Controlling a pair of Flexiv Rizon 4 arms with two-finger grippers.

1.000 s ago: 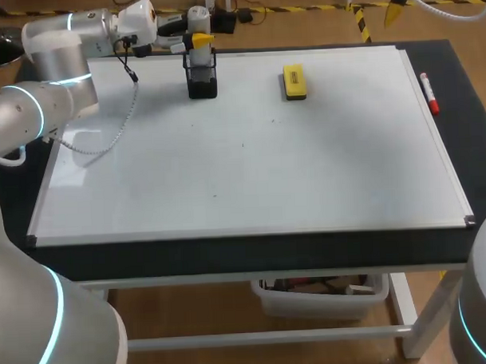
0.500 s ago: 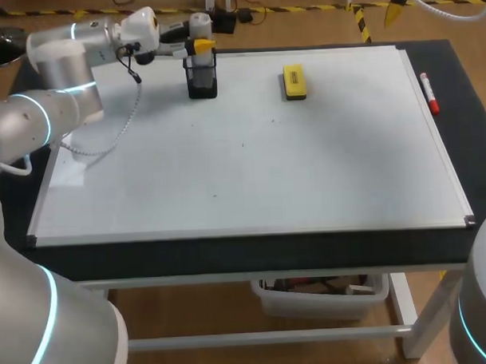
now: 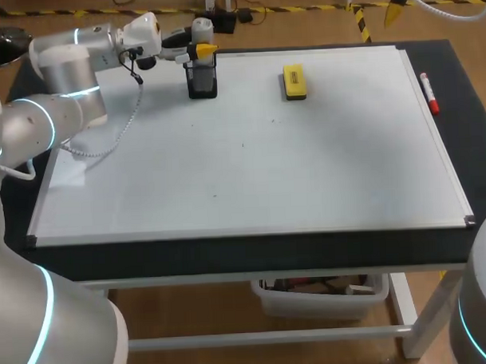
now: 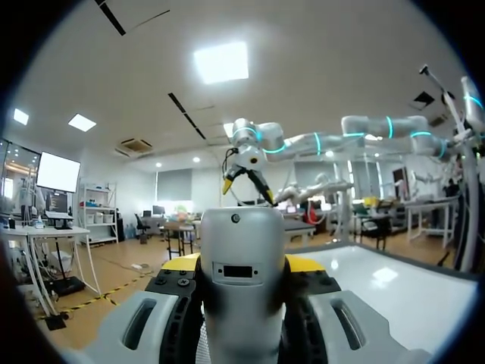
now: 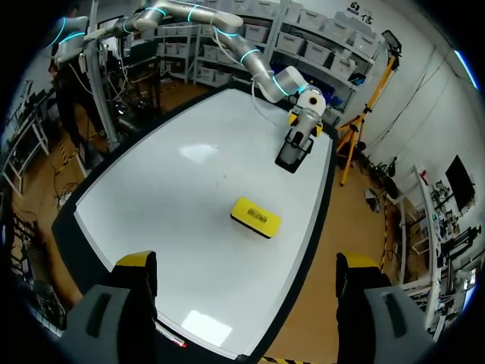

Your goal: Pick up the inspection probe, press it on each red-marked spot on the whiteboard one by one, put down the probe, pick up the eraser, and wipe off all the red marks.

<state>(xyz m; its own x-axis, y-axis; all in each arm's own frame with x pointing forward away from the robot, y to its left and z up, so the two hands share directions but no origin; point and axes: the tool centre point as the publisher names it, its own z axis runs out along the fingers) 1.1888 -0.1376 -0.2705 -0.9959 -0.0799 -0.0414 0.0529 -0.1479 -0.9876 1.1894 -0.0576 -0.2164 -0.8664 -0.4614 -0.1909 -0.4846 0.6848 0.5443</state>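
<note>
Grey-white cylindrical probe (image 4: pixel 241 246) fast in left claw (image 3: pixel 200 48), at black holder (image 3: pixel 201 81); right claw (image 5: pixel 246 264) wide

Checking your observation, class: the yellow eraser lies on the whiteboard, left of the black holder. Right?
No. The head view shows the yellow eraser lying on the whiteboard, right of the black holder.
</note>
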